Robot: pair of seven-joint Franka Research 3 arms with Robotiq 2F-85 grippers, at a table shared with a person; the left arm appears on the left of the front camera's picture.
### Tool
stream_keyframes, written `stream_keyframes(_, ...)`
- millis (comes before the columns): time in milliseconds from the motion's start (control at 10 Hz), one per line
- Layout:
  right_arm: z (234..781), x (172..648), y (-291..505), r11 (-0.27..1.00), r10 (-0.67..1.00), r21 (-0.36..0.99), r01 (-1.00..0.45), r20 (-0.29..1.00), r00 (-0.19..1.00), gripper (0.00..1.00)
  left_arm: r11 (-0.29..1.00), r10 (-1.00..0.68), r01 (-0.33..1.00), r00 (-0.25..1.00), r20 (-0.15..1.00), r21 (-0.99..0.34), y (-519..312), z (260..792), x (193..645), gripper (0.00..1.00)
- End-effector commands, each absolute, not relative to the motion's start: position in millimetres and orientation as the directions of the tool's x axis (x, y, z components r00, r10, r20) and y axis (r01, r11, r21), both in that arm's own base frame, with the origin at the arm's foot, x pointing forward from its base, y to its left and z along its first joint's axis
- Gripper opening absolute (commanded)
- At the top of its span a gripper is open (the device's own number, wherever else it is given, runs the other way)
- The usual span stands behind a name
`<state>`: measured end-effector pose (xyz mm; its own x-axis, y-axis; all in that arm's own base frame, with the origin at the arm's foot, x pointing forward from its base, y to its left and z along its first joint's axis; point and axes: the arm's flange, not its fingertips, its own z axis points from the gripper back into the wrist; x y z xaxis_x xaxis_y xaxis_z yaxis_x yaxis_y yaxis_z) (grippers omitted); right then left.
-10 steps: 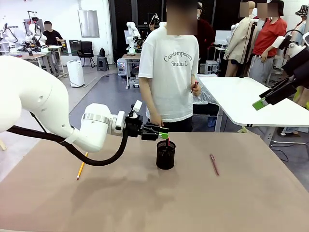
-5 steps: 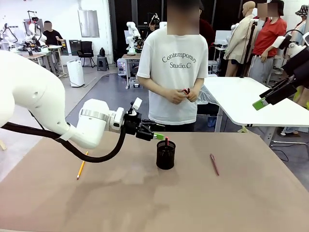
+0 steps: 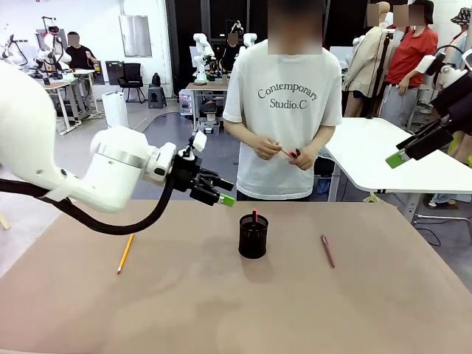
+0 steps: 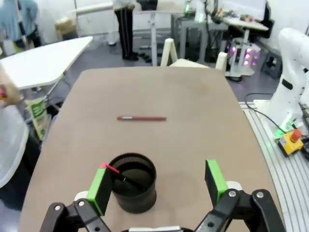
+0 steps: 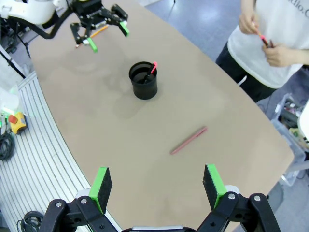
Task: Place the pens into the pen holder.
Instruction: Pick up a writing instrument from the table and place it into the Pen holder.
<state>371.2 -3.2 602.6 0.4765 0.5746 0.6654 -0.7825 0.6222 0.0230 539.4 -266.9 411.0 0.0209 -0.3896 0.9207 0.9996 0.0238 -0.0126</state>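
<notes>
Progress: red-capped pen is in the pen holder, pink pen and pencil lie either side of it, left gripper gapes empty.

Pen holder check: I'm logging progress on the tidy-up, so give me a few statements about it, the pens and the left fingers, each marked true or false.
1. The pen holder has a red-capped pen in it. True.
2. The pink pen stands in the pen holder. False: it lies on the table, apart from it.
3. The pencil lies on the table. True.
4. The left fingers grip a pen. False: they are open and empty.
</notes>
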Motion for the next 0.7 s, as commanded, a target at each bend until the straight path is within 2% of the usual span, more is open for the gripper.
stream_keyframes(0,604,371,-3,0.617,0.57,0.027,-0.787,0.674,0.47,1.0,0.092,-0.47,0.996,0.042,0.881,0.001,-252,436,510,1.0)
stream_keyframes(300,604,371,-3,0.617,0.57,0.027,-0.787,0.674,0.47,1.0,0.188,-0.559,0.98,0.053,0.827,0.064,-223,469,477,1.0)
stream_keyframes(600,604,371,-3,0.617,0.57,0.027,-0.787,0.674,0.47,1.0,0.234,-0.608,0.971,0.102,0.787,0.054,-190,498,464,1.0)
